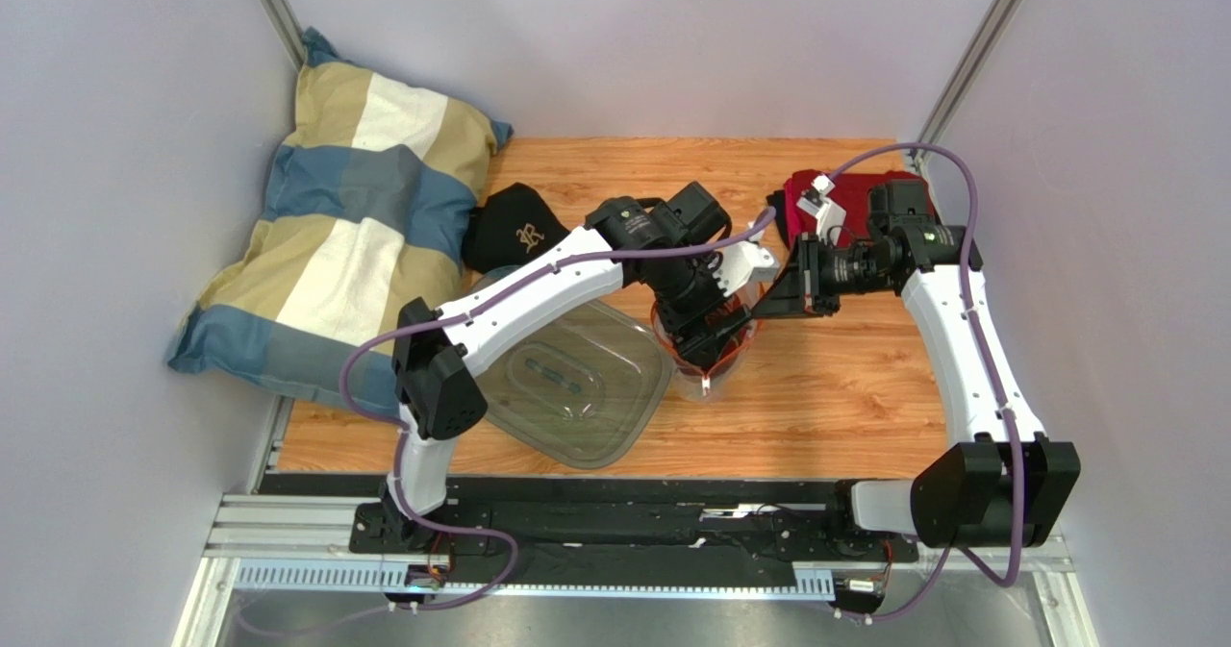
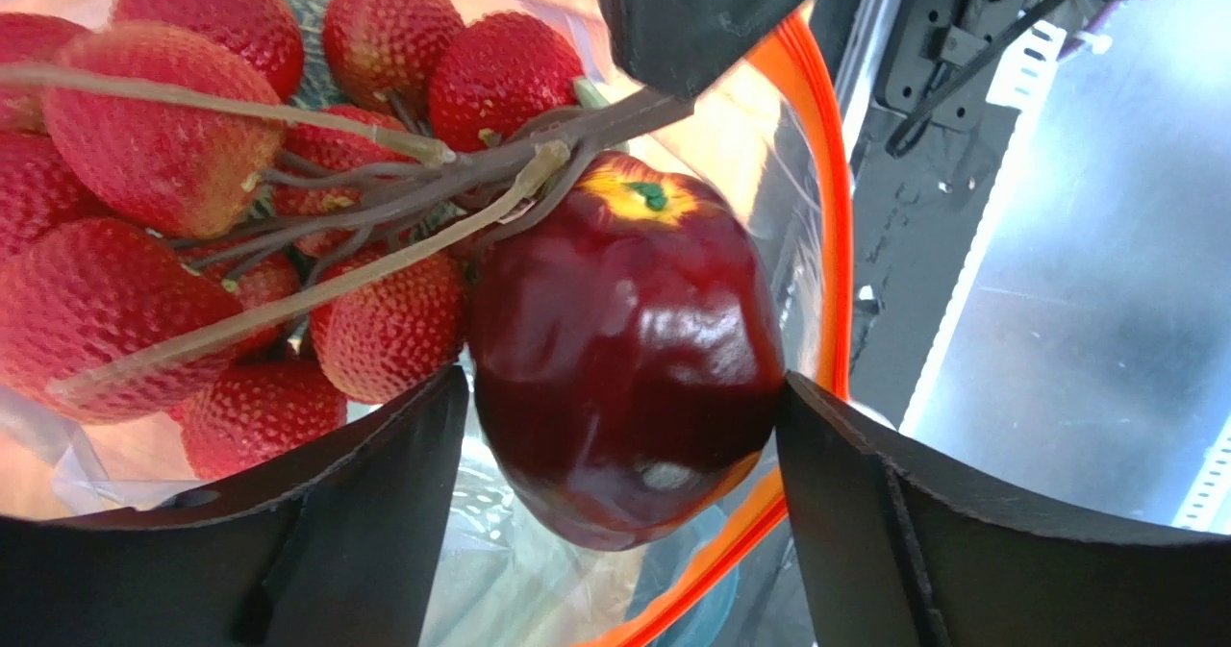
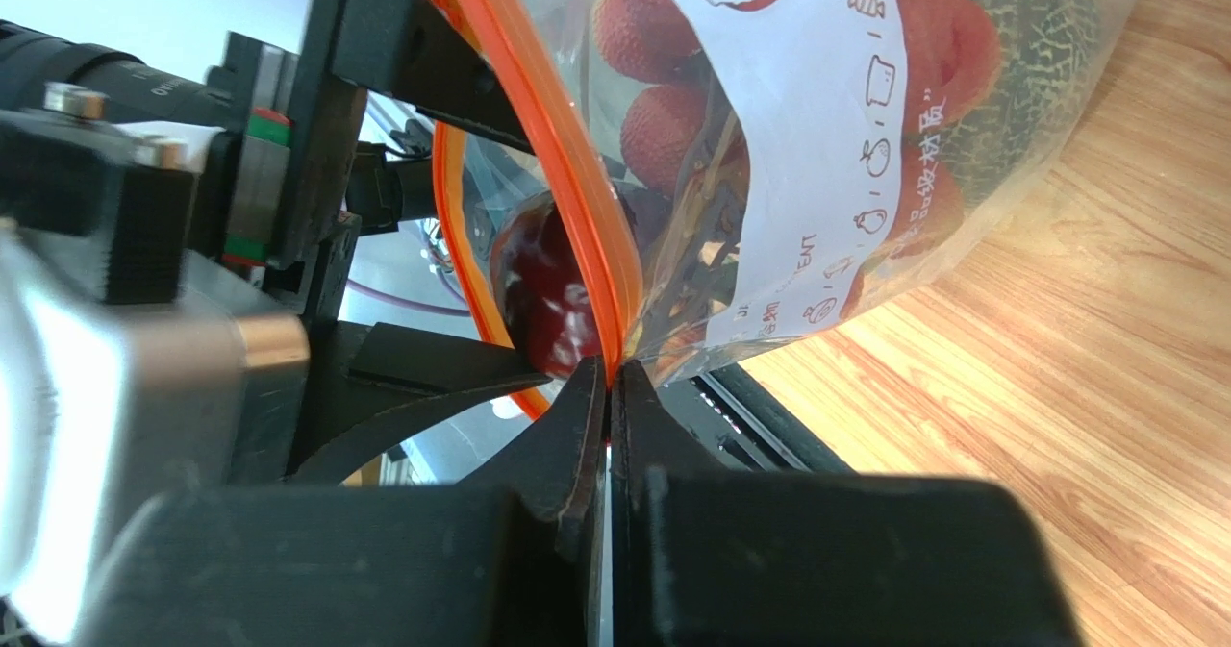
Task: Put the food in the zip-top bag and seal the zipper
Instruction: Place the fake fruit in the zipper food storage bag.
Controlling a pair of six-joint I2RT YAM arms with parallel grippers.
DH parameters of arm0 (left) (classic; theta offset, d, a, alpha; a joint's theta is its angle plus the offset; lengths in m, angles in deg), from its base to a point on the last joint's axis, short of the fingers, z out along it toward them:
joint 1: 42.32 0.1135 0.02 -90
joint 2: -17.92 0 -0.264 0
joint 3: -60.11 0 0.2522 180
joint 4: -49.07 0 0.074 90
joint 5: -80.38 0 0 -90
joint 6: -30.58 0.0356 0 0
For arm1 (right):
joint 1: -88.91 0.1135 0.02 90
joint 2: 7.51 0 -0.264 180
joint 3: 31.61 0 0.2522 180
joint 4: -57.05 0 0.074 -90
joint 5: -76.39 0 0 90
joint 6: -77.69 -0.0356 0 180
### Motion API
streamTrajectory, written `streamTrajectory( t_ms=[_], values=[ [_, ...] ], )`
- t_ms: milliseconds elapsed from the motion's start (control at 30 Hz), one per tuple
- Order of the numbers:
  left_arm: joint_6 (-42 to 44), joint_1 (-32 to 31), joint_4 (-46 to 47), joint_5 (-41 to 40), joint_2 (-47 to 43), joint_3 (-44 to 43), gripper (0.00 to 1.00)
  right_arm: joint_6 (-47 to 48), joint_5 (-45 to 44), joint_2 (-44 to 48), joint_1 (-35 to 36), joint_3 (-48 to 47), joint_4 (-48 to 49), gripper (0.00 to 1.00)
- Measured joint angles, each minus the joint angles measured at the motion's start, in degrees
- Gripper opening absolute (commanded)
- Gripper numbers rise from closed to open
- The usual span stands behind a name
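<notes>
The clear zip-top bag (image 3: 809, 128) with its white label stands at mid-table (image 1: 705, 366). My right gripper (image 3: 608, 380) is shut on the orange-red zipper strip (image 3: 556, 157) at the bag's mouth and holds it up. My left gripper (image 2: 622, 402) reaches into the open mouth from above, its fingers open on both sides of the dark red apple (image 2: 622, 344). The bunch of small red fruits (image 2: 159, 157) lies in the bag beside the apple. The green netted melon (image 3: 1062, 56) shows through the bag wall. The white slider is at the near end of the bag's mouth.
A clear plastic tub (image 1: 578, 380) lies left of the bag under the left arm. A striped pillow (image 1: 347, 229) and a black cloth item (image 1: 517, 226) are at the back left. A red object (image 1: 853, 200) sits behind the right gripper. Bare wooden table (image 1: 838, 402) shows at the right.
</notes>
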Motion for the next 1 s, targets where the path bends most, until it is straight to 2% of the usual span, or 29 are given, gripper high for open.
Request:
streamTrajectory(
  t_ms=[233, 333, 367, 433, 467, 533, 800, 900, 933, 1000],
  values=[
    [0.79, 0.09, 1.31, -0.31, -1.22, -1.84, 0.81, -0.09, 0.44, 0.0, 0.0, 0.0, 0.24, 0.0],
    [1.25, 0.13, 2.23, -0.15, -3.63, -1.81, 0.57, -0.07, 0.48, 0.0, 0.0, 0.0, 0.24, 0.0],
    [1.62, 0.13, 2.56, -0.04, -4.61, -1.81, 0.41, -0.07, 0.48, 0.0, 0.0, 0.0, 0.24, 0.0],
    [2.08, 0.13, 2.86, 0.28, -5.97, -1.84, 0.31, -0.04, 0.5, 0.0, 0.0, 0.0, 0.24, 0.0],
    [2.34, 0.13, 2.91, 0.46, -6.27, -1.88, 0.23, -0.04, 0.52, 0.0, 0.0, 0.0, 0.24, 0.0],
    [2.54, 0.13, 2.69, 1.03, -5.95, -2.19, 0.18, -0.04, 0.5, 0.0, 0.0, 0.0, 0.24, 0.0],
    [2.21, -0.9, 2.38, 4.17, -0.33, -0.44, 0.19, 0.02, 0.5, 0.0, 0.0, 0.0, 0.22, 0.0],
    [1.95, -1.6, 2.23, 5.14, 1.38, -0.46, 0.31, 0.02, 0.5, -0.04, 0.0, 0.0, 0.22, 0.0],
    [1.88, -1.79, 2.16, 5.11, 1.64, -0.46, 0.41, 0.02, 0.52, -0.09, 0.0, 0.0, 0.24, 0.0],
    [2.05, -1.81, 1.27, 5.09, 1.9, -1.2, 0.55, 0.02, 0.55, -0.15, 0.0, 0.0, 0.24, 0.0]
  ],
)
